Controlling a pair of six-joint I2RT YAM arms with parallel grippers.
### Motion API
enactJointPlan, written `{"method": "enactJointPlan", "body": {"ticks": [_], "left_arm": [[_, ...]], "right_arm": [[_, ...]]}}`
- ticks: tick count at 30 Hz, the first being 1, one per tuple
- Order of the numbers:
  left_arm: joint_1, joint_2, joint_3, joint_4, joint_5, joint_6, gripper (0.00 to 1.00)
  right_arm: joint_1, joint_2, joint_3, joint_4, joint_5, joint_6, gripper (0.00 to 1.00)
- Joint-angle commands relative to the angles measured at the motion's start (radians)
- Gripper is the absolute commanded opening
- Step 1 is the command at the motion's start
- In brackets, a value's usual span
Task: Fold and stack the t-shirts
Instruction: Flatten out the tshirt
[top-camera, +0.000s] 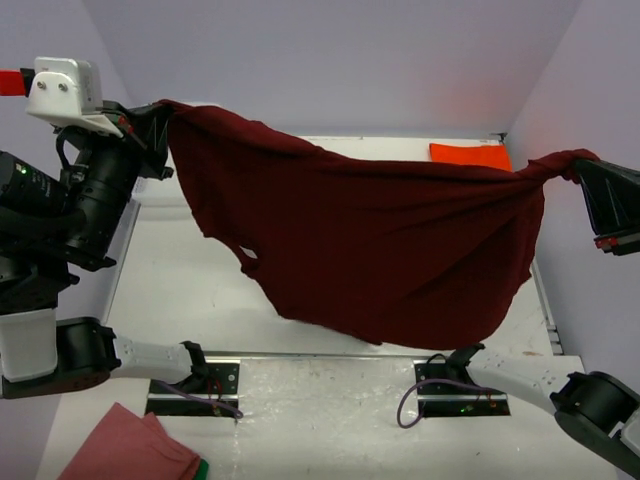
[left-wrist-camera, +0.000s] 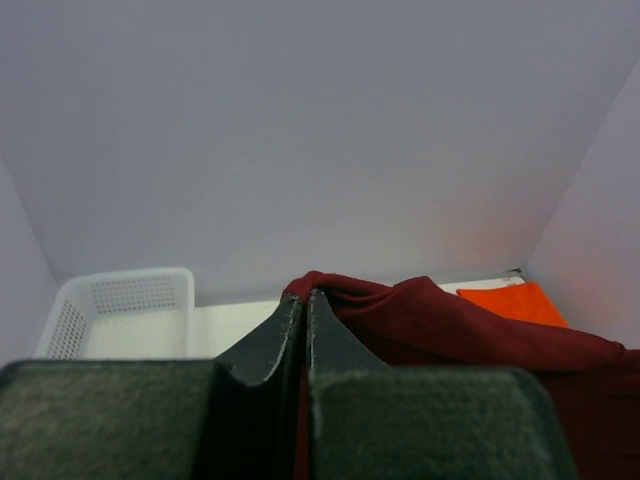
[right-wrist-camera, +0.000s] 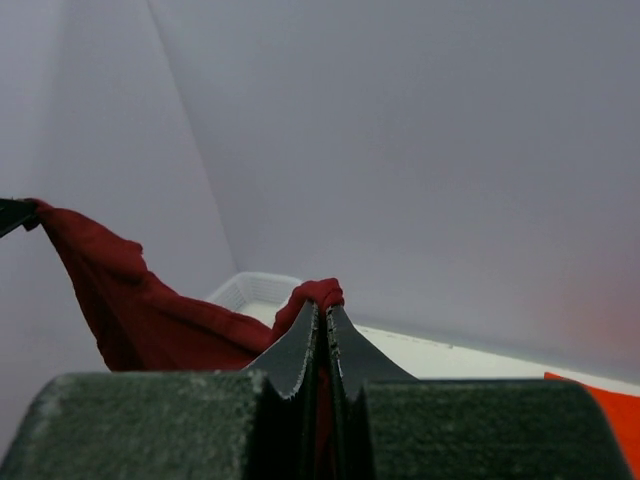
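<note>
The dark maroon t-shirt (top-camera: 370, 245) hangs spread in the air between both arms, its lower hem drooping toward the table's near edge. My left gripper (top-camera: 160, 115) is shut on the shirt's upper left corner (left-wrist-camera: 330, 290), high at the left. Over at the right, my right gripper (top-camera: 578, 165) is shut on the opposite corner (right-wrist-camera: 318, 296). The bright orange-red t-shirt (top-camera: 470, 155) lies folded flat at the table's far right; it also shows in the left wrist view (left-wrist-camera: 510, 302) and at the right wrist view's edge (right-wrist-camera: 615, 410).
A white perforated basket (left-wrist-camera: 120, 312) stands at the far left of the table, also seen in the right wrist view (right-wrist-camera: 250, 290). A salmon-pink cloth with a green edge (top-camera: 130, 450) lies off the near left corner. Pale walls close in the back and sides.
</note>
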Motion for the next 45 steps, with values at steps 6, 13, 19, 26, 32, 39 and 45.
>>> {"method": "enactJointPlan", "body": {"ticks": [6,13,19,26,32,39,45], "left_arm": [[0.006,-0.066,0.077,0.245,0.129,0.141,0.0],[0.006,-0.075,0.109,0.271,0.157,0.16,0.0],[0.008,-0.123,0.103,0.27,0.276,0.121,0.0],[0.008,-0.198,0.047,0.287,0.454,0.065,0.0],[0.006,-0.207,0.039,0.305,0.558,0.034,0.0],[0.006,-0.175,0.063,0.32,0.64,0.014,0.0],[0.006,-0.083,-0.012,0.308,0.451,0.054,0.0]], "right_arm": [[0.002,0.02,0.0,0.123,-0.223,-0.083,0.0],[0.004,0.02,0.003,0.111,-0.359,-0.09,0.0],[0.004,-0.016,-0.051,0.134,-0.523,-0.086,0.0],[0.002,-0.059,-0.107,0.163,-0.695,-0.07,0.0],[0.004,-0.087,-0.143,0.22,-0.822,-0.064,0.0],[0.004,-0.085,-0.162,0.238,-0.862,-0.069,0.0],[0.002,-0.075,-0.331,0.261,-0.637,-0.051,0.0]]}}
